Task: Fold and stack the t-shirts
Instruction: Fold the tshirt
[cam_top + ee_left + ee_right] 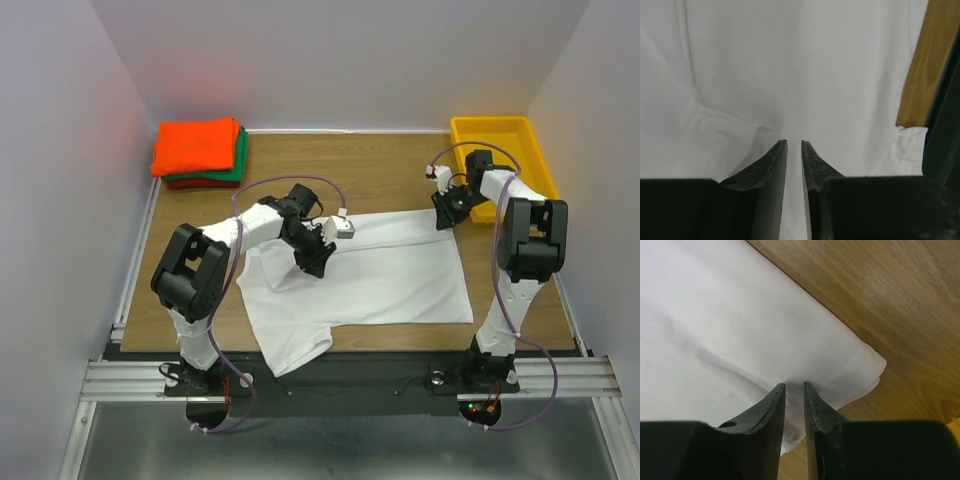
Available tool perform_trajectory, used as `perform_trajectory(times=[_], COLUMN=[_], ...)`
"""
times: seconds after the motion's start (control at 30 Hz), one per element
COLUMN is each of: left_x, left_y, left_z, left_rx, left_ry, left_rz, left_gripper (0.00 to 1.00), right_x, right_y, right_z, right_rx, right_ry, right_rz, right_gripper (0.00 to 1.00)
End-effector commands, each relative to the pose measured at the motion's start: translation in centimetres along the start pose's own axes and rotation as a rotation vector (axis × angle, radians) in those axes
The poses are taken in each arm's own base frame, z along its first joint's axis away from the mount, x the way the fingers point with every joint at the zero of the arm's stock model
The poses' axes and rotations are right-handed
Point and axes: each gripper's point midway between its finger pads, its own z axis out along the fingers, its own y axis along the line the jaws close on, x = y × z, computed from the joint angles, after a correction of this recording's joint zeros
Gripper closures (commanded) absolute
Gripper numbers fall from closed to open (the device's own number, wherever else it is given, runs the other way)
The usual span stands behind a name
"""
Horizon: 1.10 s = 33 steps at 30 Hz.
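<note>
On the middle of the desk point(390, 170): white t-shirt point(390, 275), spread flat, long axis running left to right, far edge already doubled over. Left pincer point(312, 262) above the middle of the shirt, part open, holding nothing. Right pincer point(446, 216) at the far right corner, jaws almost together, seemingly nipping the doubled hem. Only the right pincer on the far side; probably a fold toward the near edge next; needs both ends lifted level. Folded t-shirts point(198, 150), orange on top, lying well apart at the far left corner.
</note>
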Motion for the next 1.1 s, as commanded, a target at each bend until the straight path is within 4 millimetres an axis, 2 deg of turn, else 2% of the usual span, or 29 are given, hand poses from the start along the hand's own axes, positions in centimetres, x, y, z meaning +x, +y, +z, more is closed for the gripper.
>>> perform_trajectory(times=[0.0, 0.07, 0.17, 0.27, 0.3, 0.33, 0.4, 0.43, 0.53, 0.67, 0.9, 1.07], left_x=[-1.0, -1.8, -3.5, -4.3, -4.3, -3.7, -2.9, -2.0, -0.1, 1.8, 4.2, 5.9], left_y=[-2.3, -2.0, -0.2, 3.6, 4.8, 6.8, 8.6, 10.1, 12.4, 14.2, 16.4, 17.2], left_z=[-2.1, -3.2, -5.7, -8.8, -9.5, -10.7, -11.6, -12.2, -12.7, -12.7, -12.6, -12.2], left_rx=[0.004, -0.040, -0.118, -0.218, -0.248, -0.288, -0.333, -0.371, -0.426, -0.445, -0.467, -0.453], left_ry=[-0.023, -0.052, -0.124, -0.196, -0.208, -0.221, -0.225, -0.222, -0.193, -0.178, -0.175, -0.175], left_rz=[0.061, 0.071, 0.053, -0.017, -0.042, -0.087, -0.127, -0.163, -0.216, -0.286, -0.387, -0.449], left_gripper=[0.69, 0.67, 0.60, 0.55, 0.54, 0.54, 0.54, 0.53, 0.53, 0.52, 0.51, 0.54], right_x=[-0.2, 0.3, 0.4, -0.2, -0.4, -0.7, -0.9, -1.0, -0.9, -0.4, 1.4, 1.8], right_y=[-0.1, -0.1, 0.1, 0.4, 0.5, 0.6, 0.7, 0.8, 1.2, 1.9, 1.9, 1.9], right_z=[-2.2, -2.4, -2.9, -3.5, -3.7, -3.9, -4.1, -4.2, -4.1, -3.3, -1.8, -2.0], right_rx=[0.052, 0.054, 0.060, 0.055, 0.054, 0.052, 0.050, 0.045, 0.034, 0.012, -0.001, 0.007], right_ry=[0.016, 0.039, 0.044, 0.021, 0.013, 0.004, -0.005, -0.008, -0.004, 0.019, 0.092, 0.104], right_rz=[-0.074, -0.088, -0.119, -0.140, -0.140, -0.147, -0.152, -0.157, -0.171, -0.188, -0.222, -0.247], right_gripper=[0.74, 0.74, 0.74, 0.71, 0.70, 0.68, 0.67, 0.65, 0.62, 0.60, 0.61, 0.65])
